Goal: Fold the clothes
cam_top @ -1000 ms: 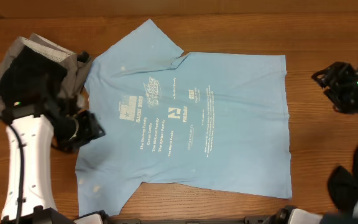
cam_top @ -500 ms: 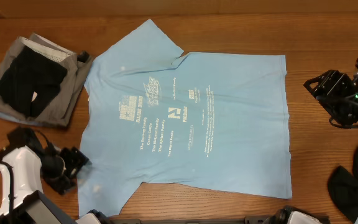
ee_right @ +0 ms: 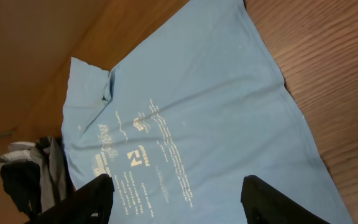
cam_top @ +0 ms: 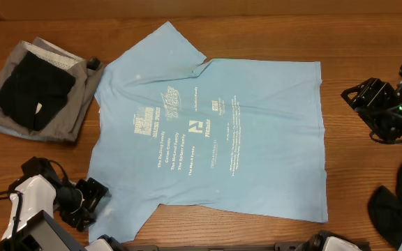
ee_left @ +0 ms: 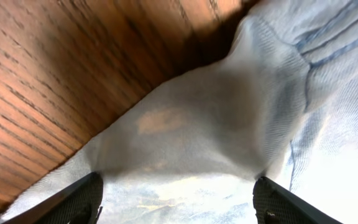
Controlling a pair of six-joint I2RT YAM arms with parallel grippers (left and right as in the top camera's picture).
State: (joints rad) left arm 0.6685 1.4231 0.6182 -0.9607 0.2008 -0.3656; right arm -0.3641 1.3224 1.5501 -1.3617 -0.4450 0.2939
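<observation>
A large light-blue T-shirt (cam_top: 215, 132) with white lettering lies spread flat on the wooden table, neck to the left. It also shows in the right wrist view (ee_right: 185, 118). My left gripper (cam_top: 93, 197) is open, low at the shirt's near-left sleeve; in the left wrist view the sleeve cloth (ee_left: 185, 130) fills the space between the fingertips (ee_left: 73, 199). My right gripper (cam_top: 365, 97) is open and empty, off the shirt's right hem, above the table. A folded grey and black garment pile (cam_top: 37, 87) sits at the far left.
Bare wood (cam_top: 368, 49) surrounds the shirt. A dark garment (cam_top: 396, 199) lies at the right edge near the front. The garment pile also shows at the lower left of the right wrist view (ee_right: 27, 171).
My left arm has come away from the garment pile and moved toward the table's front, then right onto the shirt's near-left sleeve. My right gripper shifted slightly left and down early on.
</observation>
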